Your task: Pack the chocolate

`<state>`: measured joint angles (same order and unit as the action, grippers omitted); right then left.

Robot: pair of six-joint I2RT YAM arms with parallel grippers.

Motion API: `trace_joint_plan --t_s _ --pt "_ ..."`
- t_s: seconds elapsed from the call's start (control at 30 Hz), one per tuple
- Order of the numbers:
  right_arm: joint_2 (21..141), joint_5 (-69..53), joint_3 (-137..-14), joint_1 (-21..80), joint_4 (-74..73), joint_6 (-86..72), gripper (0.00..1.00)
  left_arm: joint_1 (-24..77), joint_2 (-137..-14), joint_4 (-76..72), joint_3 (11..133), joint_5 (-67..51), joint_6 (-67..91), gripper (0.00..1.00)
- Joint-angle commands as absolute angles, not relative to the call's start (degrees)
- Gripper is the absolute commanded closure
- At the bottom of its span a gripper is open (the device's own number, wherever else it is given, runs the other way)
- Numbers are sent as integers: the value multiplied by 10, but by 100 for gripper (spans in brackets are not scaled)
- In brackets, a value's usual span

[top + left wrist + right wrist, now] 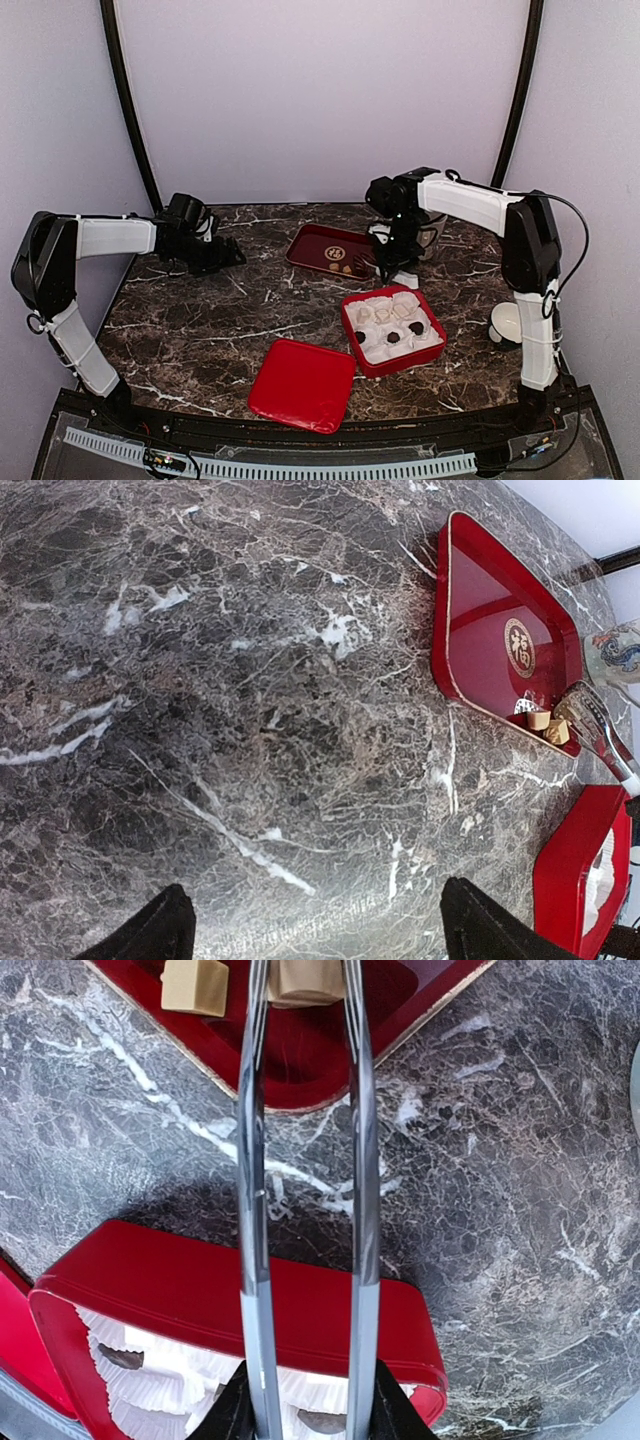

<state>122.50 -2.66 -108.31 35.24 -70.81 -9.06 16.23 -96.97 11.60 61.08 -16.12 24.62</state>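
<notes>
**Two tan chocolates in the tray, my tongs around one**

My right gripper (308,1412) is clamped on a pair of metal tongs (252,1220), its black fingers pressing both arms at the bottom of the right wrist view. The arms run almost parallel up the frame. A tan chocolate (305,978) sits between the tips at the top edge; I cannot tell whether they pinch it. A second tan chocolate (195,985) lies just to its left. Both rest near the corner of the dark red tray (420,1015).

Below the tray, across a strip of marble table (500,1160), stands the red box (230,1300), directly under my wrist. White paper cups (150,1385) fill it, and dark chocolates (395,338) lie in three of them in the overhead view, right of centre.

The red lid (302,385) lies flat at the lower middle of the overhead view, just beside the box.

My left gripper (225,255) hangs above bare marble at the left of the overhead view, fingers spread wide with nothing between them, well apart from the tray.
</notes>
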Motion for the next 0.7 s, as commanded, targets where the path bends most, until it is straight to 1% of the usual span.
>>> trace_joint_plan --t_s 0.0,0.4,0.67 --pt "1217 -39 -1104 356 -708 -92 80 158 -969 114 629 -169 240 12" --pt "1163 -56 -1084 344 -691 -110 83 158 -954 119 620 -162 244 12" --pt "1100 -58 -1039 333 -694 -119 84 157 -942 127 617 -162 238 9"
